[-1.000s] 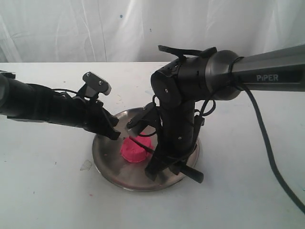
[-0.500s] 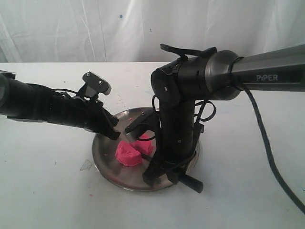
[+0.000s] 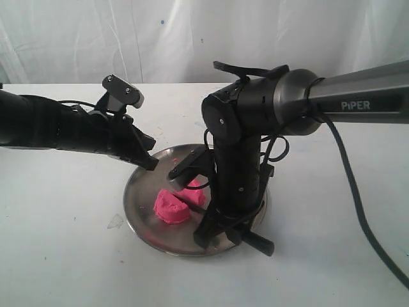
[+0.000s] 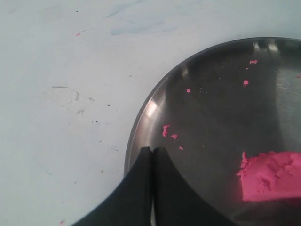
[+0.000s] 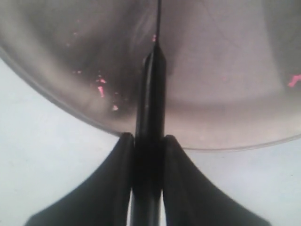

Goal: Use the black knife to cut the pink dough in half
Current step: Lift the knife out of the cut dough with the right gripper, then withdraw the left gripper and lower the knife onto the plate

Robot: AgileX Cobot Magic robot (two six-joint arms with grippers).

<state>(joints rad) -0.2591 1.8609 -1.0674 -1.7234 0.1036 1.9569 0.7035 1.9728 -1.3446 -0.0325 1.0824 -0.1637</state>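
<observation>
- Nearest to you, the right gripper (image 3: 231,231) is pointing down at the near rim of the steel plate (image 3: 137,192), and its fingers (image 5: 115,160) are pressing in on the handle of the black knife (image 5: 149,99) from both sides.
- In the right wrist view you are seeing the knife running from between those fingers out over the plate, its thin blade edge-on, with pink crumbs (image 5: 100,89) lying on the metal beside it.
- In the exterior view the knife's handle end (image 3: 259,243) is sticking out past the plate's rim toward the table (image 3: 64,256).
- Just beyond, the pink dough (image 3: 171,206) is sitting on the plate in two pieces: the larger lump is lying toward the near left, and the smaller piece (image 3: 193,191) is lying just behind it, partly hidden by the right arm.
- The knife is showing as a dark line between the two pieces.
- Farther back, the left gripper (image 3: 148,162) is hovering at the plate's far-left rim with its two fingers (image 4: 141,188) pressed together on nothing, well clear of the dough (image 4: 270,176).
- Behind everything, a white curtain (image 3: 128,38) is hanging.
</observation>
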